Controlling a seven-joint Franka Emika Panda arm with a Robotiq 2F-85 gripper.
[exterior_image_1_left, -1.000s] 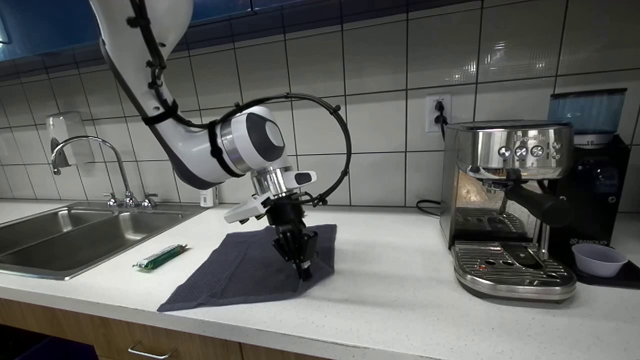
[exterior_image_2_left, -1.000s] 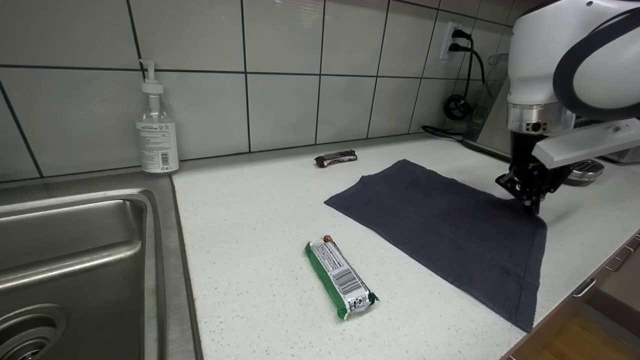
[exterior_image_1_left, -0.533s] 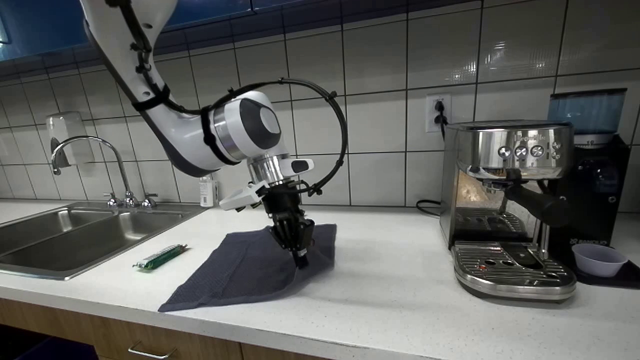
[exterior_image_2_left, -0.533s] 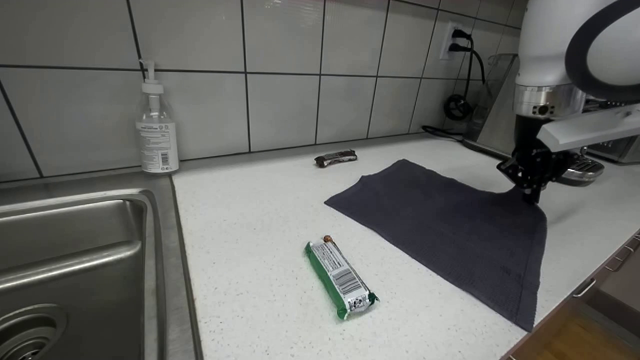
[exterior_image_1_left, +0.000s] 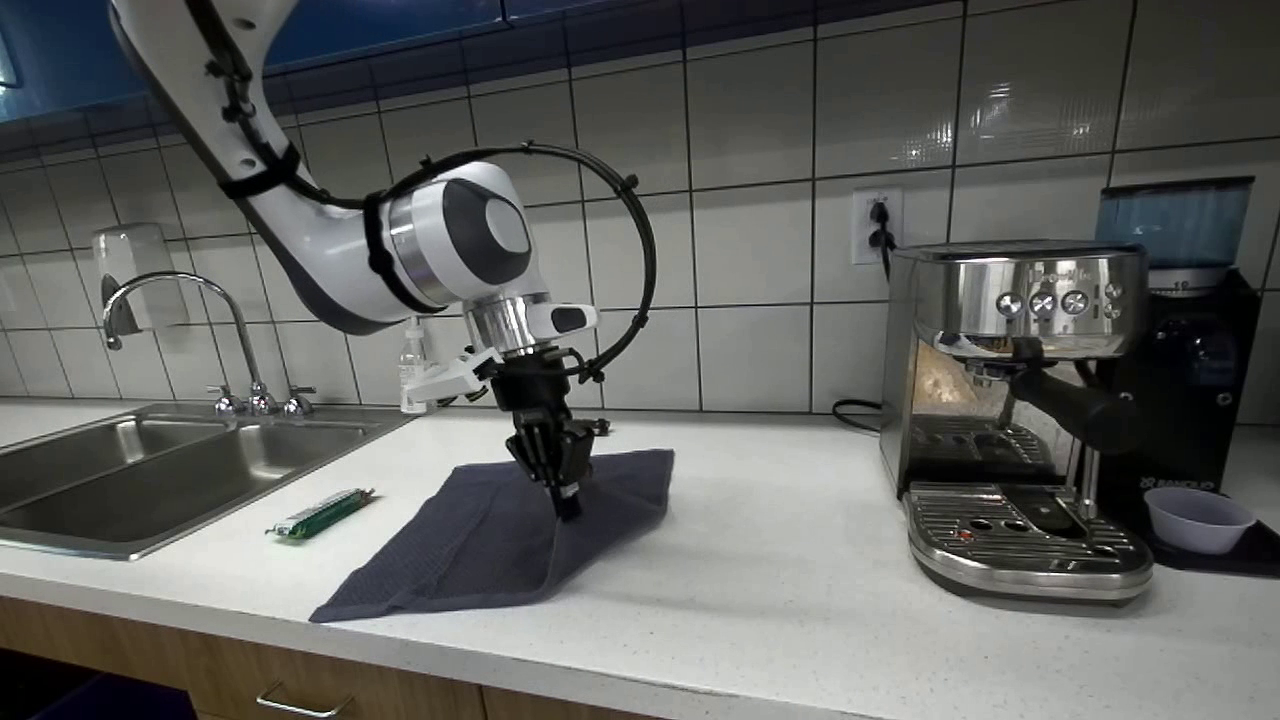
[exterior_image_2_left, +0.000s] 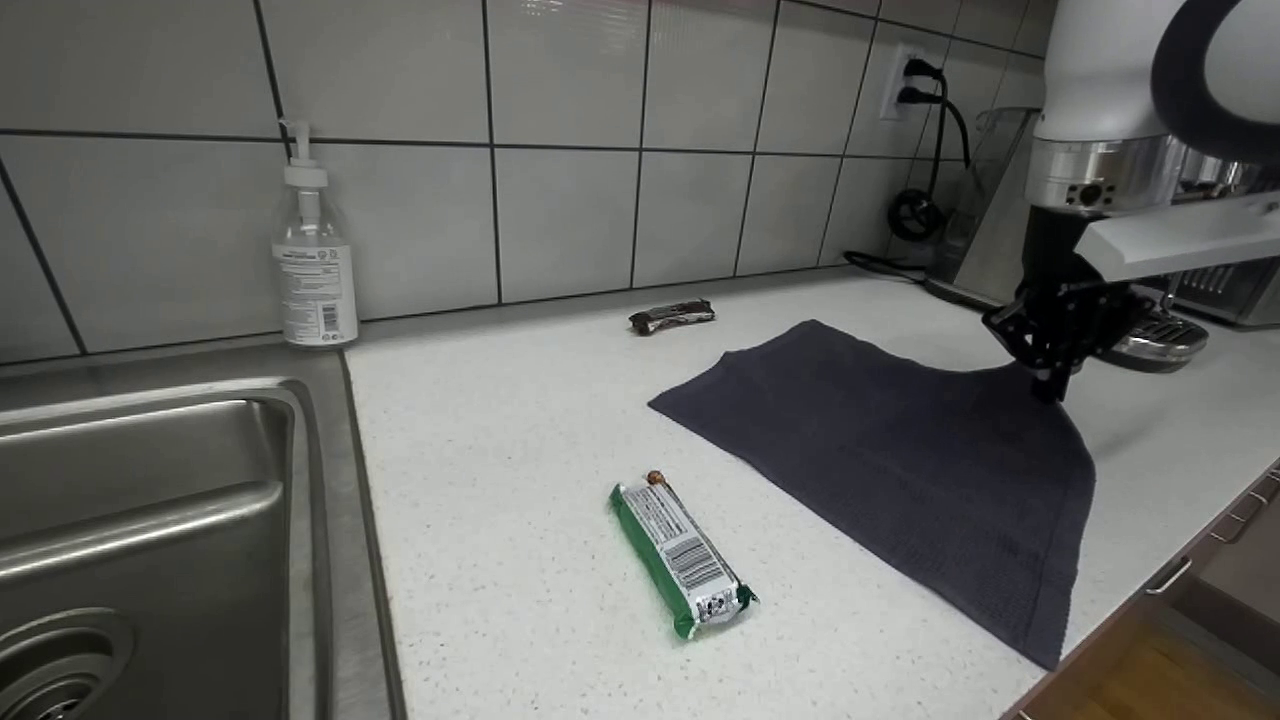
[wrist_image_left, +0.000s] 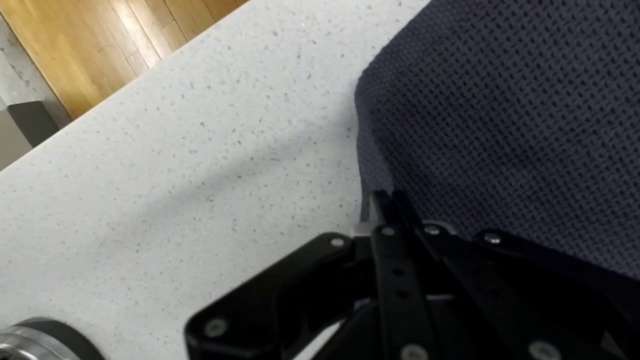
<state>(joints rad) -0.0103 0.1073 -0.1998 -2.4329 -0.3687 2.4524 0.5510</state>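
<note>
Wrist view, left to right: speckled counter (wrist_image_left: 225, 150), then the gripper (wrist_image_left: 390, 196), its fingers closed on the edge of the dark cloth (wrist_image_left: 510, 125), then the rest of that cloth, spreading rightward from the fingertips. Seen in an exterior view come the green-wrapped bar (exterior_image_1_left: 322, 513), the cloth on the counter, its longer run seemingly from back toward front, and the gripper pinching its right-hand side, most of it lying left of and behind the fingers; the espresso machine (exterior_image_1_left: 1020, 425) stands well apart, farther right.
</note>
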